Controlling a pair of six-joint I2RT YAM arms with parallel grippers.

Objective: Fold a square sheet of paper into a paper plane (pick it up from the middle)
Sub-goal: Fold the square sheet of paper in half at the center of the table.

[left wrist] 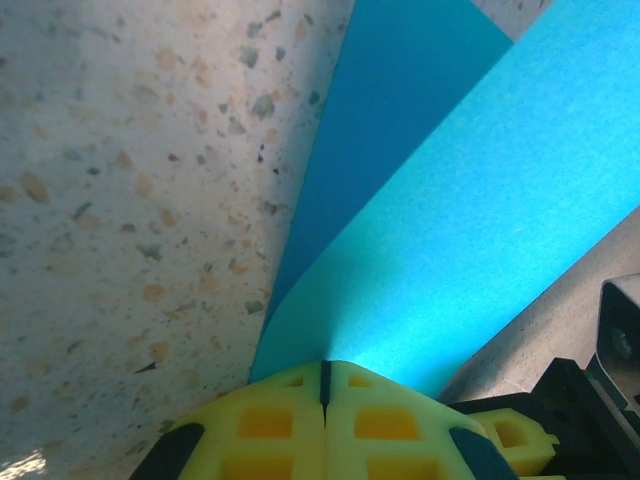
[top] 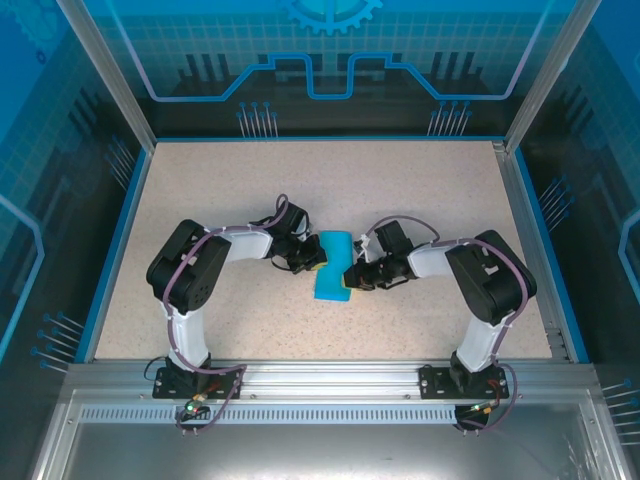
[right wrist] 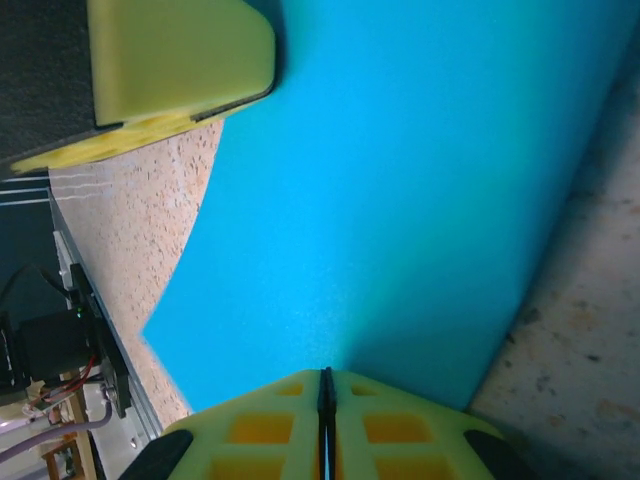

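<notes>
Pinching the folded paper (top: 333,262) at the middle of the table (top: 200,200): left gripper (top: 317,266), jaws shut tight on one long edge; right gripper (top: 349,279), jaws closed on the opposite edge.

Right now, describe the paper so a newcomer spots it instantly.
At the middle of the speckled beige table is the cyan-blue paper. The left fingers and right fingers each pinch an edge. It alone on the table is blue and flat.
</notes>
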